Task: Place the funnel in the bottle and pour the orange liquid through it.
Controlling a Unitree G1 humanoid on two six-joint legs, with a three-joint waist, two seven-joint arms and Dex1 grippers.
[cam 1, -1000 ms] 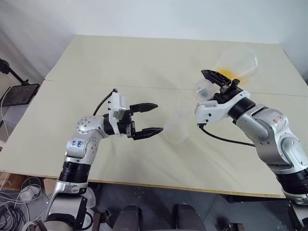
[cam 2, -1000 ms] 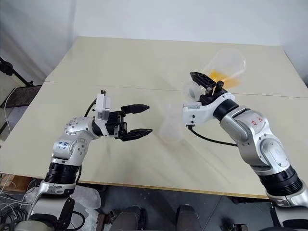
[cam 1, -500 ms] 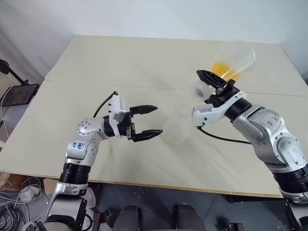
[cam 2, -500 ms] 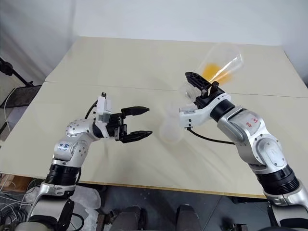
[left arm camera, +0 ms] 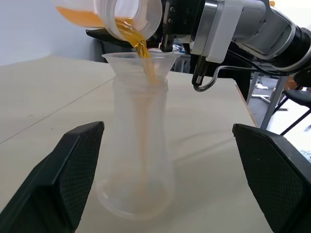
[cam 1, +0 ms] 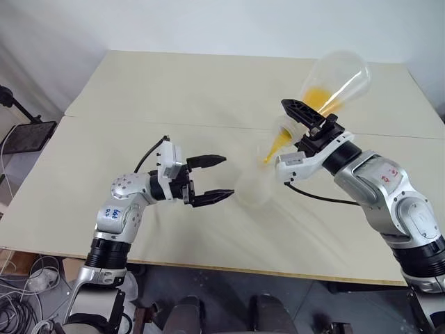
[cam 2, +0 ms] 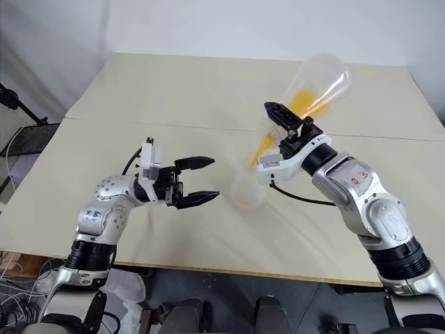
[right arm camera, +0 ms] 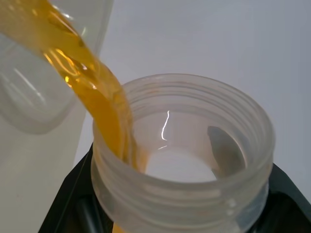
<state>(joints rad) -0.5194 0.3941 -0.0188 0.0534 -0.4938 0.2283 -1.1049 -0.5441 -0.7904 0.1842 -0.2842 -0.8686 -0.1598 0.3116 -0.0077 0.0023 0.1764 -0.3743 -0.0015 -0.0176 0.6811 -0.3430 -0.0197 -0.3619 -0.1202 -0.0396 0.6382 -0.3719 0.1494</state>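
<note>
A pale cream table point(cam 1: 174, 90) with a seam running across it fills most of the scene, backed by a plain white wall point(cam 1: 208, 24). Off its left edge stands a black stand point(cam 1: 24, 125), and cables point(cam 1: 28, 306) lie on the floor below the front edge.

Near the middle of the table the bottle point(left arm camera: 138, 160) stands upright, with the funnel point(left arm camera: 141, 63) seated in its neck. The right tool point(cam 1: 306, 125) is clamped on the neck of a clear tilted flask point(cam 1: 334, 87), its mouth just above the funnel. The orange liquid point(left arm camera: 138, 43) runs from that mouth in a stream into the funnel, and a thin thread of it goes down inside the bottle; more of it pools in the tilted flask.

The left tool point(cam 1: 212, 179) hovers just beside the bottle on its left, fingers spread wide, touching nothing. In the left wrist view its two fingers point(left arm camera: 73, 165) stand on either side of the bottle, well clear of the walls.
</note>
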